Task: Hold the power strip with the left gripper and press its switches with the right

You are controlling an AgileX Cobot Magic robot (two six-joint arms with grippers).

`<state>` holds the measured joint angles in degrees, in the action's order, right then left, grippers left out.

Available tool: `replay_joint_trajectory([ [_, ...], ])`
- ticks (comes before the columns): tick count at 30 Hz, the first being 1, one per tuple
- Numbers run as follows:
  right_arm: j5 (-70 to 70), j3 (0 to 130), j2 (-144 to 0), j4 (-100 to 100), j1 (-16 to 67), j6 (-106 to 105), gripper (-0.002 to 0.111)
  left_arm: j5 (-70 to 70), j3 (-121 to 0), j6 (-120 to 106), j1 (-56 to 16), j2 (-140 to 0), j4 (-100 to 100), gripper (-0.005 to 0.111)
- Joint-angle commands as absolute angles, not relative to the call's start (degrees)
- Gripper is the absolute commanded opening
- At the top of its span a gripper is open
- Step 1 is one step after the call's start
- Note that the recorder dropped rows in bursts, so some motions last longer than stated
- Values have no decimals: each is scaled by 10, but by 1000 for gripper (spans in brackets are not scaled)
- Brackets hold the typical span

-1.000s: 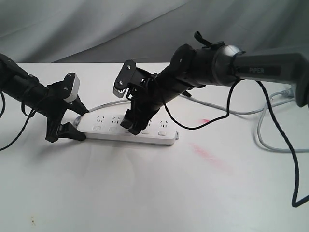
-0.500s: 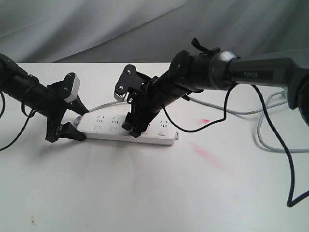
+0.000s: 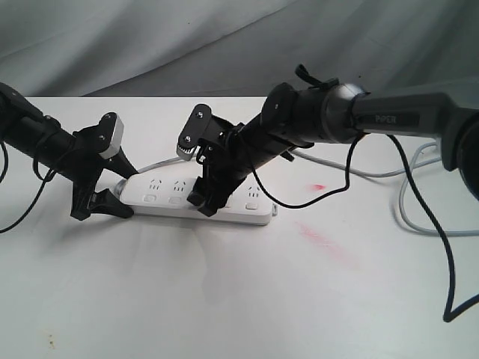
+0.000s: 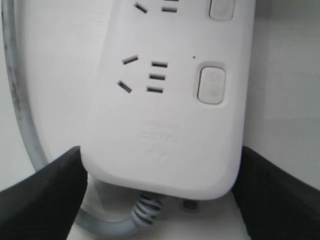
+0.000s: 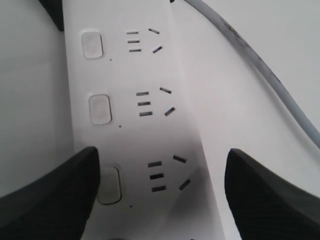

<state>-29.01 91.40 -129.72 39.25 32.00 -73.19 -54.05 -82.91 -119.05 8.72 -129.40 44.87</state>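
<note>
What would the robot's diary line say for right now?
left gripper: clamped on cord end of power strip | right gripper: open, one finger at middle switch | strip: flat on table

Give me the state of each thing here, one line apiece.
power strip, flat on the table, cord end clamped.
left claw, shut on the power strip's sides.
right claw, open, one finger at the third switch.
third switch, pressed or not: cannot tell.
cord, slack on the table.
</note>
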Motion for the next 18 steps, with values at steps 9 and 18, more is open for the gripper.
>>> replay_joint_trajectory([
  [9,-256,881,-1301,386,313,-753,66,-538,-829,-1189,86,-1296,425,65],
  [18,-232,881,-1246,386,314,-762,66,-538,-829,-1189,86,-1296,425,65],
])
